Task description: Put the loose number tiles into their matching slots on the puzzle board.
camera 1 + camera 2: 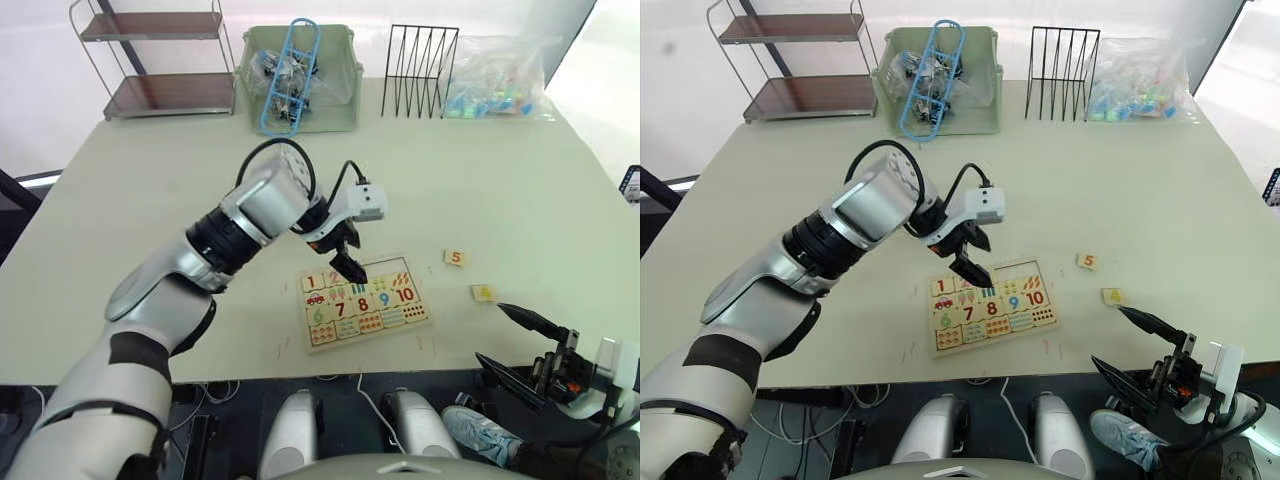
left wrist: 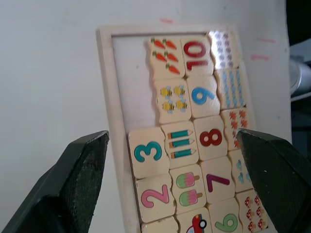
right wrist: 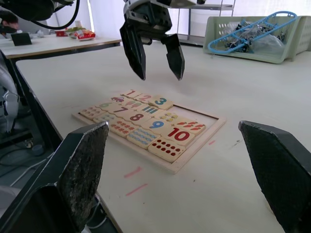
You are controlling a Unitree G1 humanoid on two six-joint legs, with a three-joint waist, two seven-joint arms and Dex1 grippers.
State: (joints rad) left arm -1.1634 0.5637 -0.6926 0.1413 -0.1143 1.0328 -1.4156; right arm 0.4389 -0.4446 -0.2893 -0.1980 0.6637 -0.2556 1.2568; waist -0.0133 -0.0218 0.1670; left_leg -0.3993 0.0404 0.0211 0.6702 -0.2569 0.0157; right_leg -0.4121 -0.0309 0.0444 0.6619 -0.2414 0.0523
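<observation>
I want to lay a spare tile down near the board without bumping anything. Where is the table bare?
Bare: the white table between the light-wood puzzle board and the green bin, and its near-left corner. Crowded: right of the board, where the loose 5 tile and yellow tile lie near the open right gripper.
</observation>
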